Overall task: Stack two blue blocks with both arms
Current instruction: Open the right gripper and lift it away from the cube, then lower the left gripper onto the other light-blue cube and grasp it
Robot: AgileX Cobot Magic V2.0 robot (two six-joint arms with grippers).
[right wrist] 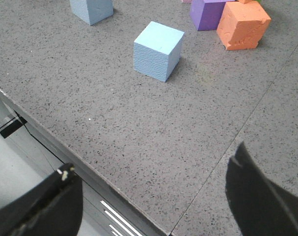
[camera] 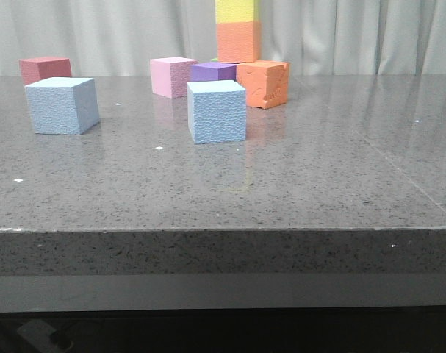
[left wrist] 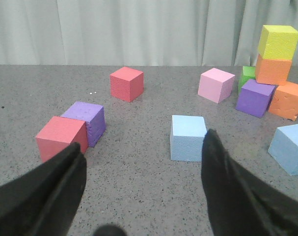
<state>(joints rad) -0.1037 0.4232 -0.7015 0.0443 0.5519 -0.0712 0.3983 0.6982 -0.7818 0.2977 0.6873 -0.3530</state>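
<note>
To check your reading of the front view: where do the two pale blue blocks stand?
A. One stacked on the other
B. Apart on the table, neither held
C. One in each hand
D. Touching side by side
B: the left blue block and the right blue block each rest on the grey table with bare surface between them, and no hand touches either.

Wide bare strip of grey speckled stone table [camera: 296,184] along front edge and whole right side. Two pale blue foam cubes, left [camera: 61,105] and centre [camera: 217,111], well apart, open gap between. Behind centre cube, crowding: pink cube [camera: 173,76], purple cube [camera: 212,72], dented orange cube [camera: 264,83]. Red cube [camera: 45,70] behind left one.
</note>
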